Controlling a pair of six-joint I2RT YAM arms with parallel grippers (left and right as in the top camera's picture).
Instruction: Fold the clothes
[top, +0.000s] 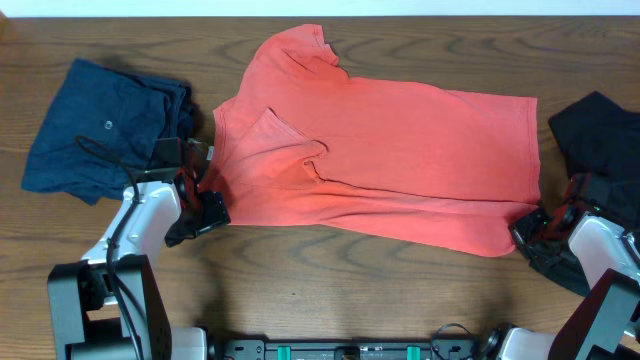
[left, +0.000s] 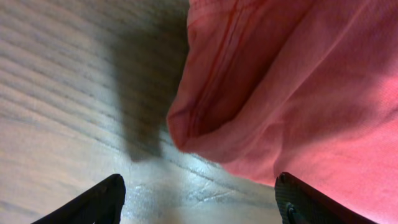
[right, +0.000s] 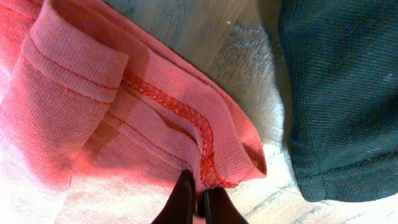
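The coral-red T-shirt (top: 380, 150) lies spread across the table, lettering hidden. My left gripper (top: 207, 212) is open at the shirt's near left corner; in the left wrist view its fingers (left: 199, 199) straddle bare wood, with the shirt's edge (left: 261, 112) just beyond them. My right gripper (top: 527, 232) is shut on the shirt's hem at the near right corner; in the right wrist view the fingers (right: 198, 202) pinch the stitched hem (right: 180, 115). A navy-blue garment (top: 105, 125) lies at the far left. A black garment (top: 600, 135) lies at the right and shows in the right wrist view (right: 339, 93).
The wooden table (top: 330, 280) runs to its front edge, where the arm bases (top: 350, 350) stand. A cable (top: 105, 160) runs over the navy garment by the left arm.
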